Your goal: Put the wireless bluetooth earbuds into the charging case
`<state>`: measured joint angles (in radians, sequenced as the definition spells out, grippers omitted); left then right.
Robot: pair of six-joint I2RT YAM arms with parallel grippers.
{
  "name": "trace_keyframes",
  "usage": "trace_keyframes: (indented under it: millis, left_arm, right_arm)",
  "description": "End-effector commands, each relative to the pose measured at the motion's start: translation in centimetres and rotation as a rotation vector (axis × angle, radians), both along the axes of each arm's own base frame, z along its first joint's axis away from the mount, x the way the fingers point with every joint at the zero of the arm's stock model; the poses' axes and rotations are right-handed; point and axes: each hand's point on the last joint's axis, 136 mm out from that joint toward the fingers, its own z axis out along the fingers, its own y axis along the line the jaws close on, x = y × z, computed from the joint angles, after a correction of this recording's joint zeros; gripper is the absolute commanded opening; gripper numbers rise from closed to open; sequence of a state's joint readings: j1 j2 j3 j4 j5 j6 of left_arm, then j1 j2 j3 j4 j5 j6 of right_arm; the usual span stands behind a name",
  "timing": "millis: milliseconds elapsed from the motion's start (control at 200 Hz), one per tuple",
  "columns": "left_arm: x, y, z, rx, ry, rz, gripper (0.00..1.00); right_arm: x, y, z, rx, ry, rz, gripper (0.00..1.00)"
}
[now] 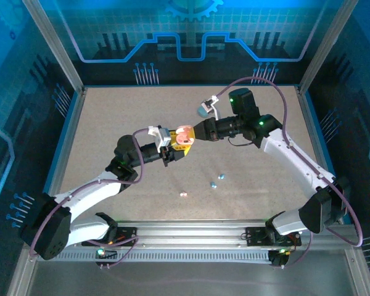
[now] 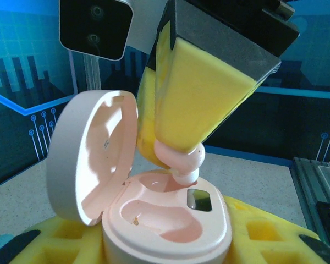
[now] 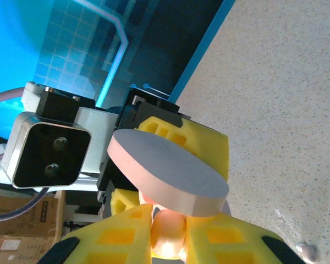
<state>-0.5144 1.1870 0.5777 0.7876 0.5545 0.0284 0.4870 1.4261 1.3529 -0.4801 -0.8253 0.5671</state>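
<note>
Two grippers: you have them meeting above the middle of the speckled beige table (image 1: 111,123), well off its surface, so the insertion happens in the air between the arms.
Left gripper (image 1: 174,148): its yellow foam pads (image 2: 258,236) are clamped on the base of the pale pink pebble-shaped charging case (image 2: 170,231). It serves you as a steady stand, turning the open top toward the other arm.
Hinged lid (image 2: 93,159): it stands fully open and upright on the left of the left wrist view, so both wells are exposed. From the right wrist view you see its flat outer face (image 3: 168,173).
Right gripper (image 1: 196,133): its fingers are pinched tight on a pale pink plastic earbud (image 2: 179,162), gripped by the upper part so the lower end points down into the case.
Earbud position: its lower end sits at the mouth of the far well, just beside the small dark window (image 2: 198,199). I judge it entering but not yet seated.
Near well (image 2: 154,217): empty, ready for a second bud.
Loose earbuds: two tiny teal earbuds (image 1: 213,184) and one pale earbud (image 1: 184,194) lie on the table toward its near edge, well apart from both grippers.
Next move, as a judgement: you should press gently along the line of the well, then let go. A tilted push could skid the bud off the rim or twist the case in the foam.
</note>
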Motion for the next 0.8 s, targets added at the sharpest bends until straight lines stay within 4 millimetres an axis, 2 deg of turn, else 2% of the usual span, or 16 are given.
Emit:
trace_keyframes:
  millis: [0,295,380,795]
  left_arm:
    - [-0.8,-0.6,2.7,-0.042,-0.073,-0.046,0.33]
    - [-0.9,-0.6,2.8,-0.052,-0.070,-0.050,0.33]
    - [-0.9,-0.6,2.9,-0.055,-0.072,-0.047,0.33]
    - [-0.8,-0.4,2.8,-0.051,-0.074,-0.033,0.32]
  right_arm:
    - [0.2,0.1,-0.1,-0.053,-0.055,-0.017,0.20]
    - [0.2,0.3,-1.5,-0.162,-0.076,-0.022,0.25]
    - [0.3,0.2,-1.5,-0.172,-0.083,-0.032,0.30]
    - [0.5,-0.6,-0.3,-0.198,-0.129,-0.071,0.32]
